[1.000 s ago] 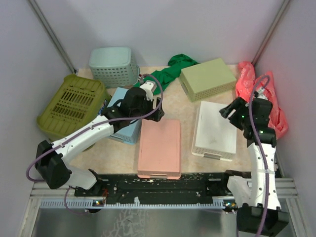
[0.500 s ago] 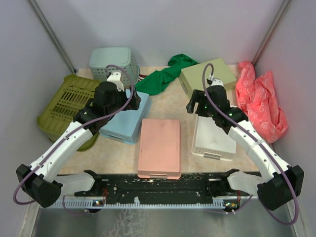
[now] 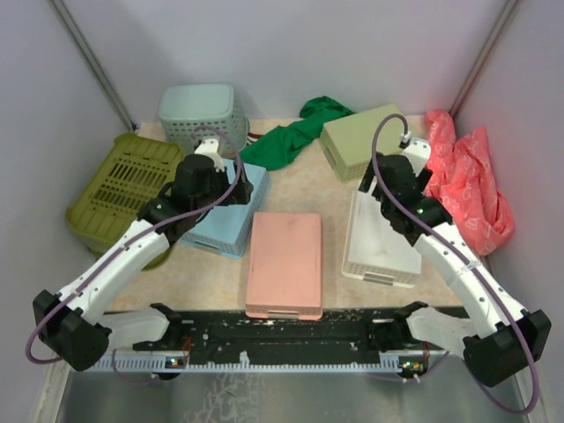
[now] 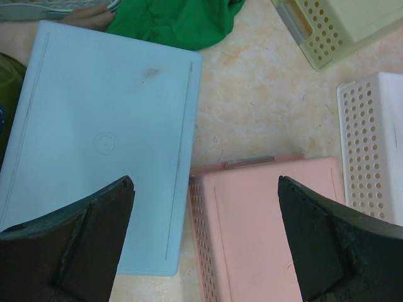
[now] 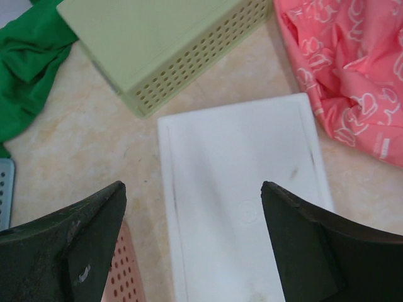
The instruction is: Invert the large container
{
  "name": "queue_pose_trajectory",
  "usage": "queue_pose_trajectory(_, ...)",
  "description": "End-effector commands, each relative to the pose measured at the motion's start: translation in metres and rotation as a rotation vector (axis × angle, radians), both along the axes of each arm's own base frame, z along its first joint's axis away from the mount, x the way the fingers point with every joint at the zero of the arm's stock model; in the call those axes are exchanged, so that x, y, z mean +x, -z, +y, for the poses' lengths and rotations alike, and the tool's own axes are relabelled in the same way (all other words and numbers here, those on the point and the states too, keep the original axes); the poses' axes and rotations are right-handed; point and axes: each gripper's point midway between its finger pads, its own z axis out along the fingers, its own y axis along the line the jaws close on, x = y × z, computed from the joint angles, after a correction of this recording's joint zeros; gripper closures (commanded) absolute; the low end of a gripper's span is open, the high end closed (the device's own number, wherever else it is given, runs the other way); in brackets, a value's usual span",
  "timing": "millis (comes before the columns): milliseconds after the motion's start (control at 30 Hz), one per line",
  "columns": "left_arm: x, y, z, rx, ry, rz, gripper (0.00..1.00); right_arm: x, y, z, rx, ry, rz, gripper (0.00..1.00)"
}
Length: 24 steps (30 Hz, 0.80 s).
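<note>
A: Where is the large container (image 3: 123,188) found?
B: At the left edge of the table (image 3: 304,189), against the wall, just beside the teal basket (image 3: 202,119) and the blue box (image 3: 225,229). It is touched by neither arm.
A: And the jaws?
B: Both pairs are spread wide and empty. The left gripper (image 4: 204,184) is over the blue box, the right gripper (image 5: 193,187) over the white box (image 5: 242,189).
A: How is the reach best made?
B: Its near rim should be approached by the left gripper, kept clear of the blue box. The table is crowded and walled in.
</note>
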Motion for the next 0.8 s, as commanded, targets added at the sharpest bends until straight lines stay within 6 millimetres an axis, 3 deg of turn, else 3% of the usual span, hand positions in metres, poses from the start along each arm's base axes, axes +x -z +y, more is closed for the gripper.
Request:
queue_pose_trajectory(0,0.004,-0.015,0.013,-0.057,-0.112,-0.044,0.0,-0.004,-0.009,-0.031,-0.068,0.162,-0.057,0.12)
queue_pose_trajectory(200,0.004,-0.012,0.005,-0.024,-0.048,-0.023,0.0,-0.005,-0.008,-0.033,-0.056,0.184,-0.075,0.12)
queue_pose_trajectory(600,0.001,-0.017,0.006,-0.037,-0.035,-0.061,0.0,-0.011,-0.029,-0.043,-0.027,0.238,-0.143,0.11)
queue_pose_trajectory(767,0.0,-0.014,0.004,-0.043,-0.023,-0.055,0.0,-0.009,-0.024,-0.039,-0.027,0.223,-0.125,0.1)
